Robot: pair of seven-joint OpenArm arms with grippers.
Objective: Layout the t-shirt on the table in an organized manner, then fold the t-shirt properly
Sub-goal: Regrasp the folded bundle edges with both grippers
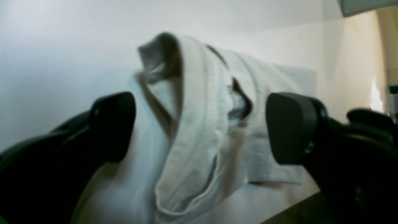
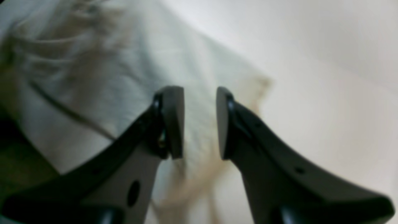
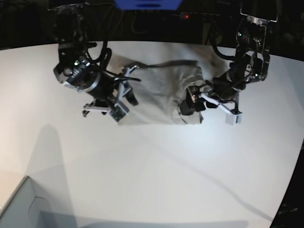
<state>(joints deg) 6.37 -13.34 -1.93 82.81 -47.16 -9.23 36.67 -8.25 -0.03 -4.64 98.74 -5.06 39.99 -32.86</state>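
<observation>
— Two arms over one t-shirt [image 3: 161, 90]; where does it lie?

— On the white bench [image 3: 156, 175], near the far edge, between the two arms. Most of it is spread flat, but the end by the left arm is bunched into thick folds.

— What are the left fingers [image 1: 199, 127] doing?

— Spread wide. In the left wrist view the two dark pads [image 1: 289, 127] stand well apart on either side of the raised, rumpled folds of the t-shirt, and the cloth between them is not pinched. A seam or hem runs down the middle of that bundle.

— And the right fingers [image 2: 200, 123]?

— Partly apart, with a clear gap between the pads [image 2: 174, 121]. The right wrist view shows them above a flat part of the t-shirt, close to one of its corners, with bare bench just beyond that edge. Nothing sits in the gap. Whether the tips touch the cloth I cannot tell; the view is blurred.

— Anything else around the t-shirt?

— A pale grey box corner [image 3: 21, 206] sits at the bench's near edge, well apart from the t-shirt, on the right arm's side. Dark cables and the arm bases stand beyond the far edge.
</observation>
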